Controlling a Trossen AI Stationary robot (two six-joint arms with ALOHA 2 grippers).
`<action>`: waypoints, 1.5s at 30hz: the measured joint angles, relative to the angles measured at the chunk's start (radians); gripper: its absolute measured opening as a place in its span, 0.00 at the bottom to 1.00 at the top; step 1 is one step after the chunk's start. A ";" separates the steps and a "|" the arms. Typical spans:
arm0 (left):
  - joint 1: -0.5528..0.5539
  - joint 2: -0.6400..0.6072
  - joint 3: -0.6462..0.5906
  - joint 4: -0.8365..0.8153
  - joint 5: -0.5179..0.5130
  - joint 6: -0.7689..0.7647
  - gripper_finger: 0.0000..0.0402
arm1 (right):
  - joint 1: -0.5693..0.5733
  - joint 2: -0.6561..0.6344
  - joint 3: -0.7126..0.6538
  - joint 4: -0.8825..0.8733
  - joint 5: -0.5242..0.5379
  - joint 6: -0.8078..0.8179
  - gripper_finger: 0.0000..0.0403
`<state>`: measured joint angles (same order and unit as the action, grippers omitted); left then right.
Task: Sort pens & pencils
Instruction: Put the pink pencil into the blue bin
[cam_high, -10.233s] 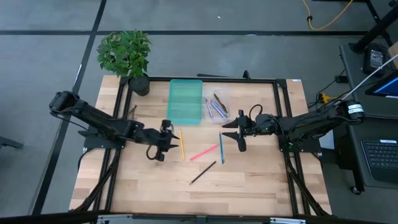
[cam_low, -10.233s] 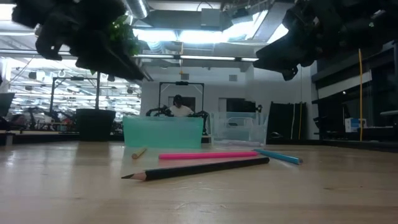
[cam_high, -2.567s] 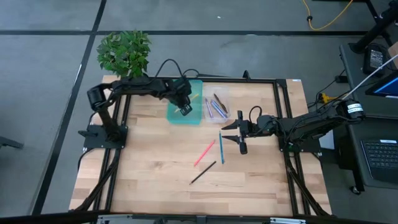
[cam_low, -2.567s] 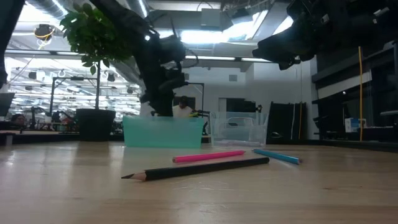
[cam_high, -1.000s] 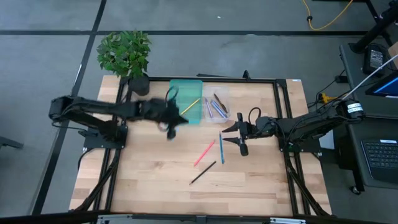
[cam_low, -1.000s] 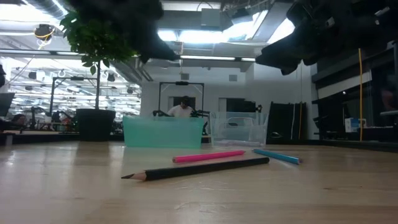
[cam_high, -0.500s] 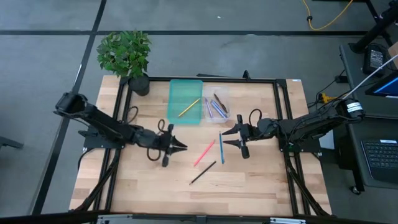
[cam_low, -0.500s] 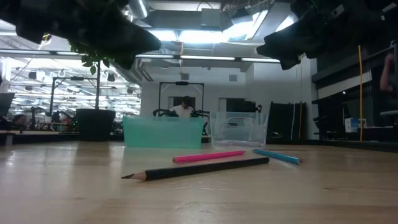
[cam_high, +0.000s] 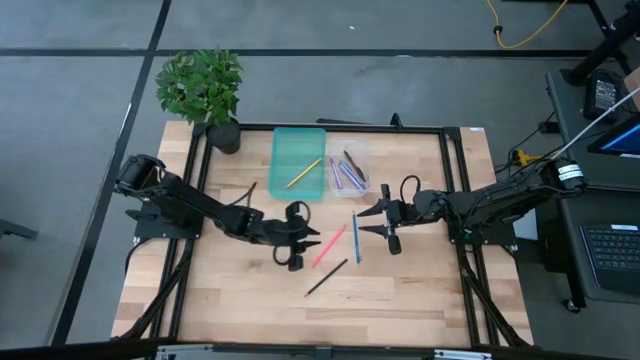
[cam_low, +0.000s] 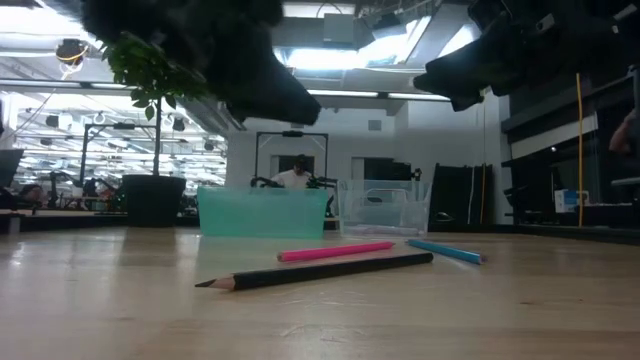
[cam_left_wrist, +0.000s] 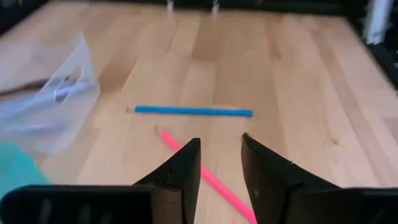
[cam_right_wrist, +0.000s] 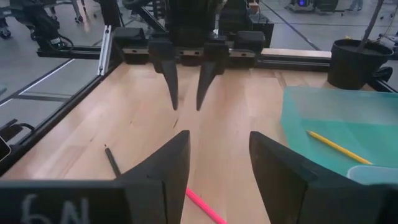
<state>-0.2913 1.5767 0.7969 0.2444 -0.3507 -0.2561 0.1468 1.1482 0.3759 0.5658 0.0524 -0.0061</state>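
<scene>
Left gripper is positioned over the middle of the table, just left of the pink stick. Its fingers stand apart with a clear gap between them and hold nothing; in the left wrist view the pink stick lies on the wood directly beyond that gap, with the blue stick crosswise farther off.

Right gripper is positioned right of centre, just right of the blue stick. Its fingers are spread wide and empty. From the right wrist view the left gripper faces it across the table, fingers pointing down and parted.

Stick locations:
- Pink stick: flat on the table at centre, lying diagonally, between the two grippers.
- Blue stick: flat on the table, just right of the pink stick, running near-to-far.
- Black stick: flat on the table, on the near side of the pink one, lying diagonally; in the low view it is the nearest item, sharpened tip pointing left.
- Yellow stick: lying diagonally inside the teal tray at the far side of the table.
- Several sticks, purple and dark among them, inside the clear tray immediately right of the teal tray. Exact count cannot be determined.

A potted plant stands at the far left corner
</scene>
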 joint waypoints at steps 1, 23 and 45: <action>0.004 0.010 0.023 -0.035 0.000 -0.015 0.27 | -0.001 0.000 0.000 -0.004 0.000 0.000 0.41; 0.088 0.358 0.487 -0.636 0.185 -0.187 0.27 | -0.011 -0.023 0.000 -0.019 0.010 -0.033 0.41; 0.136 0.447 0.564 -0.709 0.256 -0.233 0.27 | 0.015 -0.091 -0.001 -0.130 0.001 0.029 0.41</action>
<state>-0.1555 2.0235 1.3605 -0.4644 -0.0948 -0.4896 0.1618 1.0569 0.3752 0.4357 0.0533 0.0227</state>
